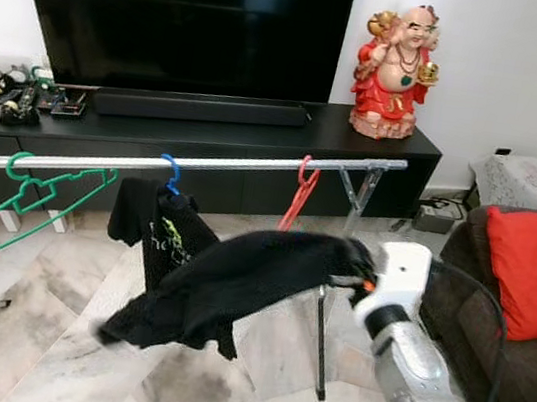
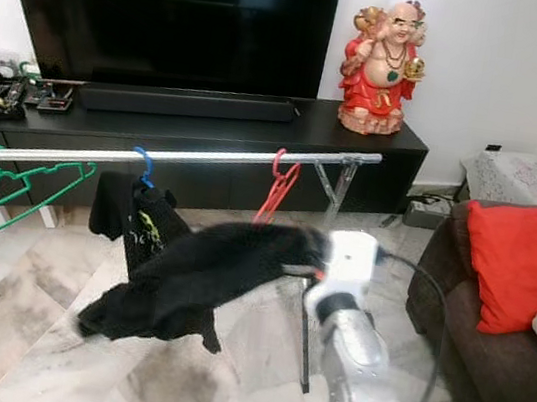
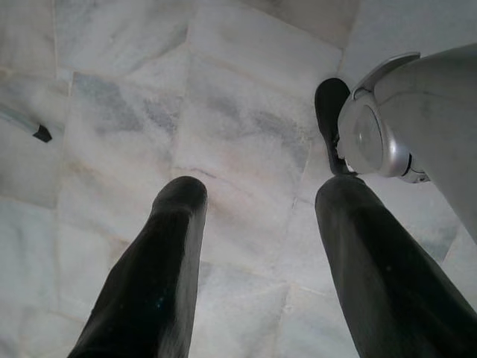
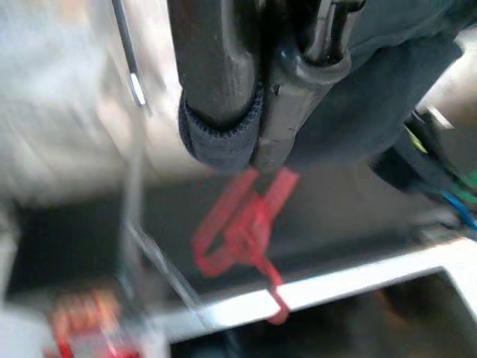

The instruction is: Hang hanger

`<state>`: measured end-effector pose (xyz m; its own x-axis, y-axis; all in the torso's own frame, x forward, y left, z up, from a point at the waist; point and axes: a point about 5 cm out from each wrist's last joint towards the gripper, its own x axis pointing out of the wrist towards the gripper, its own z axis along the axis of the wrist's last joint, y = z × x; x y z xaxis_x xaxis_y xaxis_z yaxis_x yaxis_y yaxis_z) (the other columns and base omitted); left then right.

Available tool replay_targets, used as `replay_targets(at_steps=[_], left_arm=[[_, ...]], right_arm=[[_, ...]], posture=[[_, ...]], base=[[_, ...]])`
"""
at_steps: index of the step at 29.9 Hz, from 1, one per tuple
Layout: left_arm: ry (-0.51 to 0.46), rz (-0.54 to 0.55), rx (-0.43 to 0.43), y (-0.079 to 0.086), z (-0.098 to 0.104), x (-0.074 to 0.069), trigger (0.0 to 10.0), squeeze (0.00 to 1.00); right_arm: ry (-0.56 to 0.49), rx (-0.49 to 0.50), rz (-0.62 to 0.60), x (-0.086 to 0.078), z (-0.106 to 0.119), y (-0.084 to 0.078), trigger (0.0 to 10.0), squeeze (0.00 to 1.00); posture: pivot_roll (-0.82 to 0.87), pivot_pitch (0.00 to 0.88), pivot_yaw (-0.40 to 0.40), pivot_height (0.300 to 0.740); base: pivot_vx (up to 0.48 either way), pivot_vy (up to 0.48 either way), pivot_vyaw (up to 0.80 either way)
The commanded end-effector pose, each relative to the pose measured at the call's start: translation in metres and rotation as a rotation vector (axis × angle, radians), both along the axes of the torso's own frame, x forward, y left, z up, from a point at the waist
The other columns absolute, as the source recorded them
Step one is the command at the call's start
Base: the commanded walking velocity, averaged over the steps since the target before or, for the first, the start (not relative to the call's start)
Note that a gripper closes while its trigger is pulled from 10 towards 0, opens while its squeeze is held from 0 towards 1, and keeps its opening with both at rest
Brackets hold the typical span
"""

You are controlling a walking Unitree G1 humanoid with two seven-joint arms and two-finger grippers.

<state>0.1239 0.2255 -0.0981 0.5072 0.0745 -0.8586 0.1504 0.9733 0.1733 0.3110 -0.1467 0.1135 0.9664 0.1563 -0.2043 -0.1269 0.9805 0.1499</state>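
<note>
The right gripper [image 1: 363, 276] clamps a limp black cloth garment [image 1: 225, 286] near the silver metal rail [image 1: 203, 163]; soft, it likely sags unless held by the hanger.

Left tool [image 3: 257, 205], fingers [image 3: 153, 276] apart, above marble floor [image 3: 223, 89].

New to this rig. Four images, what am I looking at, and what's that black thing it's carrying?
It is a walking humanoid with two silver arms. The two wide pictures come from its head cameras, looking down at a clothes rail before a TV console. The other two come from wrist cameras.

The right end effector is shut on a black garment, held out near the rail. On the rail hang a green hanger, a blue hanger with a black shirt, and a red hanger. The left end effector is open, pointing at the marble floor.
</note>
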Motion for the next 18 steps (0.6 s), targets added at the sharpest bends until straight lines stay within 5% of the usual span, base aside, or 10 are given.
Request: replay_targets(at_steps=[1,10,11,12,18], left_arm=[[-0.008,-0.035,0.005,0.001,0.001,0.003,10.0,0.0],[-0.167,-0.309,-0.014,0.002,0.028,0.056,10.0,0.0],[-0.201,-0.343,-0.033,0.001,0.035,0.066,10.0,0.0],[-0.296,-0.431,-0.093,-0.005,0.055,0.092,10.0,0.0],[-0.465,-0.618,-0.248,-0.035,0.107,0.136,10.0,0.0]], right_arm=[[0.079,0.01,-0.03,-0.002,-0.013,0.0,10.0,0.0],[0.25,0.06,-0.032,-0.003,-0.038,0.01,10.0,0.0],[0.253,0.061,-0.031,-0.002,-0.038,0.011,10.0,0.0],[0.261,0.061,-0.019,0.0,-0.037,0.013,10.0,0.0],[0.26,0.093,-0.018,0.005,-0.024,0.019,10.0,0.0]], posture=[[0.09,0.035,0.038,0.74],[0.1,0.042,0.038,0.74],[0.1,0.041,0.037,0.74],[0.1,0.041,0.036,0.74],[0.11,0.039,0.031,0.74]], base=[[0.0,0.0,0.0],[0.0,0.0,0.0],[0.0,0.0,0.0],[0.0,0.0,0.0],[0.0,0.0,0.0]])
